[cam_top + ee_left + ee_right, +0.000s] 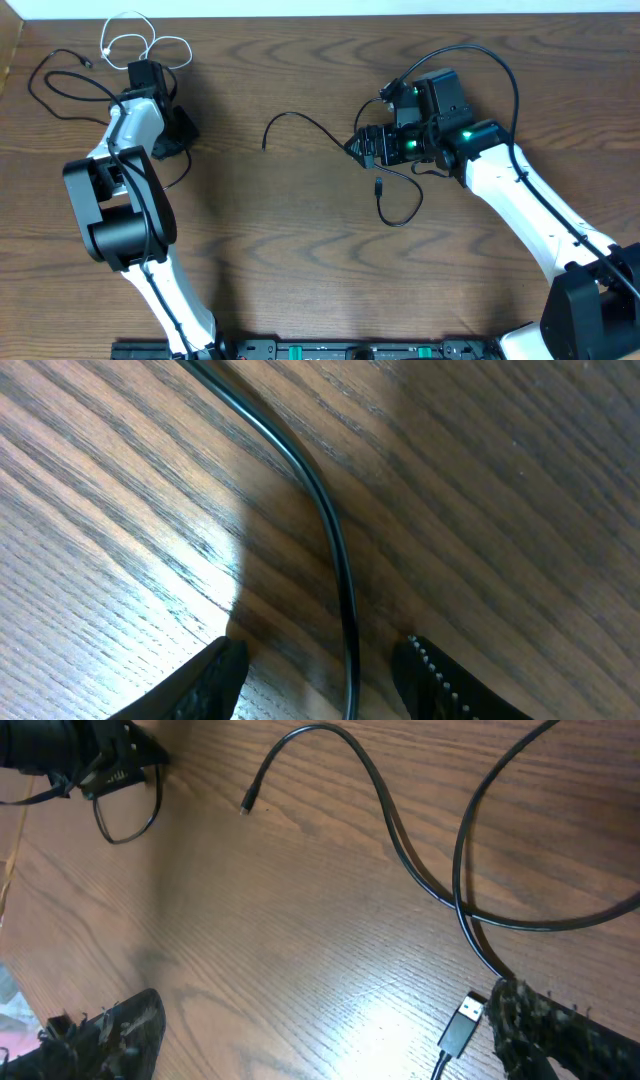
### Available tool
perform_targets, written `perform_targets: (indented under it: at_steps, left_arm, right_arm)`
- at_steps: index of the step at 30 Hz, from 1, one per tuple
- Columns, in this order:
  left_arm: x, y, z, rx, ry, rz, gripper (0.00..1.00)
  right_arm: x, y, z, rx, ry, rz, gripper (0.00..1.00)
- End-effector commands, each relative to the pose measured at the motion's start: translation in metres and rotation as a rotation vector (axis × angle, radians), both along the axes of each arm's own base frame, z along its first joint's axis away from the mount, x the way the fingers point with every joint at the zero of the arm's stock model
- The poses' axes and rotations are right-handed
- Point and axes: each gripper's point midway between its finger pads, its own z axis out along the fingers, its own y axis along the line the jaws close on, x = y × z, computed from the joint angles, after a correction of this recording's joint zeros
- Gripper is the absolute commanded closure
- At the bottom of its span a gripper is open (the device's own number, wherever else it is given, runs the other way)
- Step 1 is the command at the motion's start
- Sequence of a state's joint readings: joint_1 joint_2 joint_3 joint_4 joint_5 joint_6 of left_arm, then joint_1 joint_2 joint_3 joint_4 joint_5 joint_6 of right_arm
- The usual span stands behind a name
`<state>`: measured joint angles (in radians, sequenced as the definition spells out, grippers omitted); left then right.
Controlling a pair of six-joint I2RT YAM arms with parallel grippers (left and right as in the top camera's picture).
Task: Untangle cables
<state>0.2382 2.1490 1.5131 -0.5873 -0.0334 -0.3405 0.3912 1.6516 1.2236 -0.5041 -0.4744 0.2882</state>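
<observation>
A white cable (140,42) loops at the far left of the table, next to a black cable (60,80). My left gripper (176,140) is low over the table and open. A black cable (335,540) lies on the wood between its fingers (330,680), not gripped. A second black cable (300,122) curves from a small plug end (246,808) toward my right gripper (360,147). That gripper is open wide (320,1030) and holds nothing. A third black cable with a USB plug (462,1022) lies just inside its right finger and loops away (408,212).
The table is dark wood (290,260). Its far edge meets a white wall along the top. The left arm's body (120,200) and the right arm's white link (520,200) stand over the table. A thicker black wire (505,70) arcs over the right wrist.
</observation>
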Motion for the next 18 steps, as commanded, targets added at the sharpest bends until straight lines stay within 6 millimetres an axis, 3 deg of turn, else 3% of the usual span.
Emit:
perform_targets:
  at_steps: [1, 6, 10, 18]
  left_arm:
    - [-0.010, 0.002, -0.020, -0.001, 0.055, 0.006, 0.52]
    - [-0.002, -0.003, -0.018, -0.034, 0.014, 0.014, 0.71]
    - [0.022, -0.016, -0.013, -0.145, -0.101, 0.078, 0.75]
    - [0.040, -0.012, -0.016, -0.169, -0.180, 0.185, 0.75]
  right_arm:
    - [0.000, 0.002, -0.001, 0.001, 0.004, 0.004, 0.01]
    - [0.000, 0.002, -0.001, 0.001, 0.004, 0.004, 0.01]
    - [0.000, 0.002, -0.001, 0.001, 0.005, 0.004, 0.01]
    - [-0.001, 0.001, -0.002, -0.014, -0.011, 0.030, 0.01]
